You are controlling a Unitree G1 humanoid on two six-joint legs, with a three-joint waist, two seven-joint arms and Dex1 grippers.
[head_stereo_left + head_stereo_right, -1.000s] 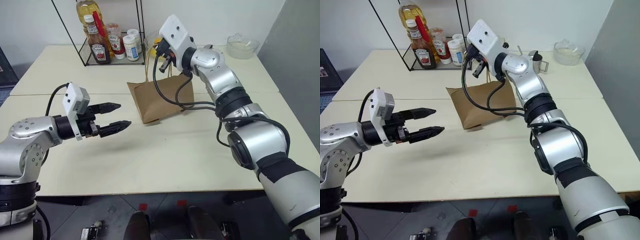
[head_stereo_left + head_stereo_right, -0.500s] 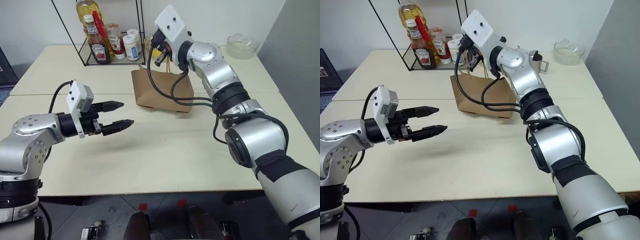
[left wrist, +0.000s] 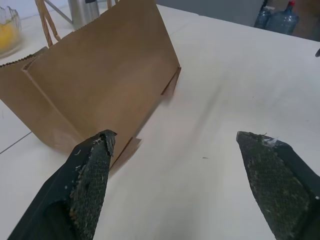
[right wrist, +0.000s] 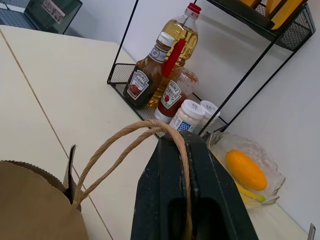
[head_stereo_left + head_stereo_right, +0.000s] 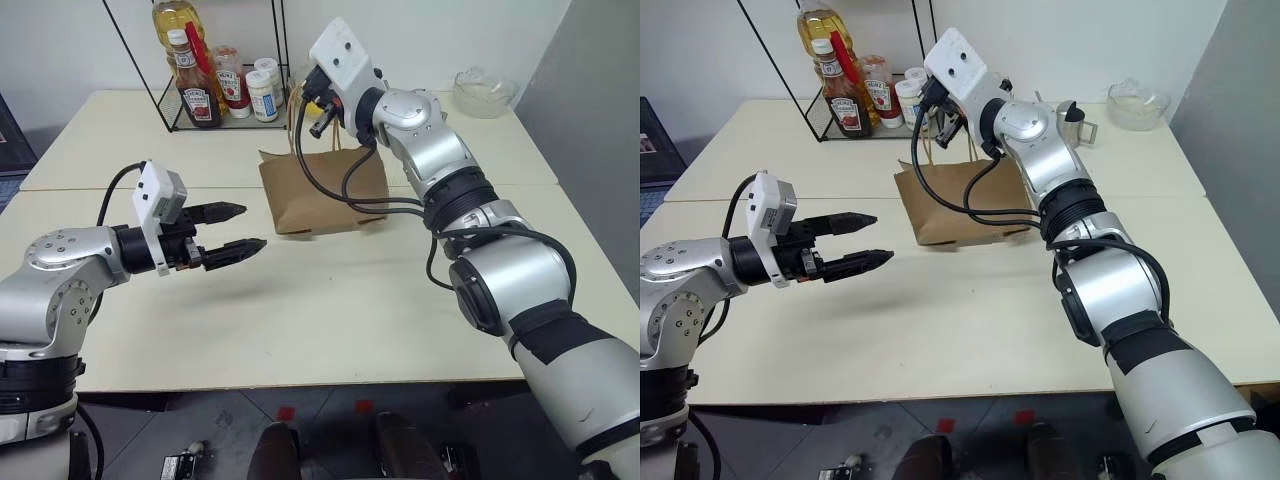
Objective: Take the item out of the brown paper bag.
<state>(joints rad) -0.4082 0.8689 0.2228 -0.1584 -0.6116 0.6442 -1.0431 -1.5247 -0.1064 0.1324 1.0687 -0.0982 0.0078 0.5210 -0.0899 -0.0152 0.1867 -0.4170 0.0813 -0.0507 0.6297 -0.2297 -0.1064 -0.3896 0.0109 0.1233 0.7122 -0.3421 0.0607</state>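
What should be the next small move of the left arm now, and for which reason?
Probably bring the open left end effector forward to the brown paper bag and steady its near side. The right end effector is shut on the bag's cord handles and holds it up, while the left one hangs apart from the bag above the table. The item is not visible yet.
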